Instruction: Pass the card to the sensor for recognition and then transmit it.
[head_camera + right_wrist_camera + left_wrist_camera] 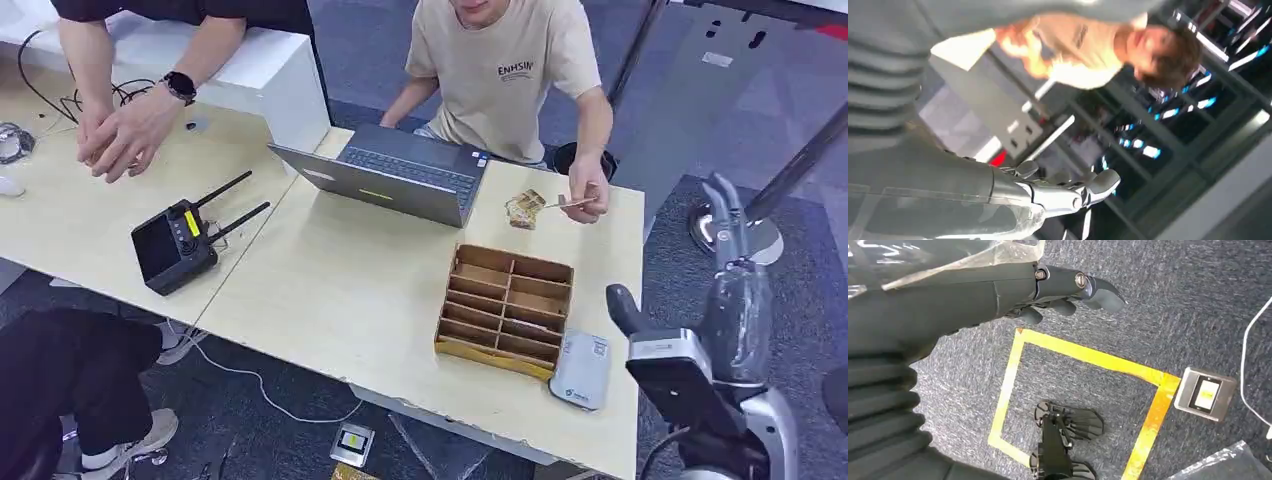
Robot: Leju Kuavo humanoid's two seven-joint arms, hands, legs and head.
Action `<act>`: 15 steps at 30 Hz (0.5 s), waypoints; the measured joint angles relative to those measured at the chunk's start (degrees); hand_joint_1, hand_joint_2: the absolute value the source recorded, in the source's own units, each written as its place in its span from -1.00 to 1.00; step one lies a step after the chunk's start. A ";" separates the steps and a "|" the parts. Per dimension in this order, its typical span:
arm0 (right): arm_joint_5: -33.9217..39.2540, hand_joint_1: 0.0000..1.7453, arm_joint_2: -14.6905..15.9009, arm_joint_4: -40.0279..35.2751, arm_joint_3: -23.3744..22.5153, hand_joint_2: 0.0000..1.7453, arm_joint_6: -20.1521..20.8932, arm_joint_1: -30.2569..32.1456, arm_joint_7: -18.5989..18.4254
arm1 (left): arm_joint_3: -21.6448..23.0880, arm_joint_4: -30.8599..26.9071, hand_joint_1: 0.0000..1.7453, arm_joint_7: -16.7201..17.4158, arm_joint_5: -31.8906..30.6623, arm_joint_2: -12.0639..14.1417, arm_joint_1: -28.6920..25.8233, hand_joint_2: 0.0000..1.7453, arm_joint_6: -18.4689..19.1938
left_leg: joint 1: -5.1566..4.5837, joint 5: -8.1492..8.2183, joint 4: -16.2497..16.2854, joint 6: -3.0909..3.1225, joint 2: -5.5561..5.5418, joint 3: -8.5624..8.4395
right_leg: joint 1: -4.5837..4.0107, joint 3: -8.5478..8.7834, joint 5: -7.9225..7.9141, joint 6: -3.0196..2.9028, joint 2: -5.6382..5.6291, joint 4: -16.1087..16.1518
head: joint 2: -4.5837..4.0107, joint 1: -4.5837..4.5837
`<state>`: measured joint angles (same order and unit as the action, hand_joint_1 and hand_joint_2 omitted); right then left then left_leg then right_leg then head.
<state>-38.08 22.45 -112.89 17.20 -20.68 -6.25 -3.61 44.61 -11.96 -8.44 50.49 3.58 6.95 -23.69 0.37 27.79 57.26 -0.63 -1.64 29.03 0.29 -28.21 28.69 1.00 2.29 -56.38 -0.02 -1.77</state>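
right hand [727, 262] raised at the right edge of the head view, off the table's right side, fingers pointing up and apart, holding nothing; in the right wrist view [1068, 192] fingers stretched out bare against a blurred background. left hand [1068, 292] hanging over grey carpet in the left wrist view, fingers stretched out open with nothing between them, above a yellow tape square [1083, 390] and a small floor box [1205, 394].

card [572, 203] being pinched in a person's hand [588, 195] at the upper right of the table [330, 290], just right of a small stack of cards [524, 208] and right of the open laptop [400, 175]. sensor [581, 369], a flat grey pad, lying at the lower right corner of the table, just beside the compartmented wooden tray [506, 306]. black controller with two antennas [180, 243] sitting at centre left.

judging the handover as not yet begun. risks from here: reaching toward the offered card with fingers this wide, pinching only an edge and dropping a thin card; closing too early and catching the person's fingers; sweeping low afterward and knocking the tray or nudging the sensor off the near edge, given how close both are lying to the table's corner.
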 joint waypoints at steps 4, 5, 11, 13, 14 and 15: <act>1.36 -1.00 -0.26 2.64 2.04 1.00 0.39 -0.06 1.45 | 0.35 0.00 -1.00 0.04 -0.15 -0.09 0.31 1.00 0.00 | 0.00 0.00 0.00 0.00 0.01 0.01 | 0.00 0.00 0.00 0.00 -0.01 0.00 | 0.00 0.02; 1.81 -1.00 -0.35 3.49 2.53 1.00 0.41 -0.06 1.77 | 0.39 0.00 -1.00 0.44 -0.28 -0.11 0.38 1.00 0.02 | 0.00 0.00 0.00 0.00 0.02 0.01 | 0.00 0.00 0.00 0.00 -0.02 0.00 | 0.00 0.02; 2.45 -1.00 -1.79 7.08 5.35 1.00 -0.15 -1.20 3.35 | 1.16 0.00 -1.00 1.03 -1.18 -0.20 0.62 1.00 0.20 | -0.01 0.00 0.00 0.00 0.08 0.00 | 0.00 -0.01 0.00 0.00 -0.07 0.00 | 0.00 0.02; 1.97 -1.00 -2.47 8.37 6.30 1.00 -0.31 -1.94 3.81 | 1.35 0.00 -1.00 1.03 -1.31 -0.26 0.72 1.00 0.26 | 0.00 0.00 0.00 0.00 0.10 -0.01 | 0.00 0.00 0.00 0.00 -0.08 0.00 | 0.00 0.02; 1.53 -1.00 -2.84 9.17 6.88 1.00 -0.61 -2.28 3.96 | 1.44 0.00 -1.00 1.03 -1.40 -0.31 0.81 1.00 0.28 | 0.00 0.00 0.00 0.00 0.10 -0.01 | 0.00 0.00 0.00 0.00 -0.08 -0.01 | 0.00 0.02; 1.07 -1.00 -3.10 9.77 7.26 1.00 -0.83 -2.50 4.05 | 1.55 0.00 -1.00 1.03 -1.44 -0.35 0.89 1.00 0.28 | 0.00 0.00 0.00 0.00 0.09 -0.01 | 0.00 0.00 0.00 0.00 -0.08 -0.01 | 0.00 0.02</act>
<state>-37.01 19.34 -103.12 24.46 -21.51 -8.75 0.44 46.16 -11.96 -7.41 49.05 3.23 7.84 -23.41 0.38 27.79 57.26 -0.64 -1.55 29.02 0.29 -28.21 28.68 1.00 2.21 -56.39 -0.02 -1.75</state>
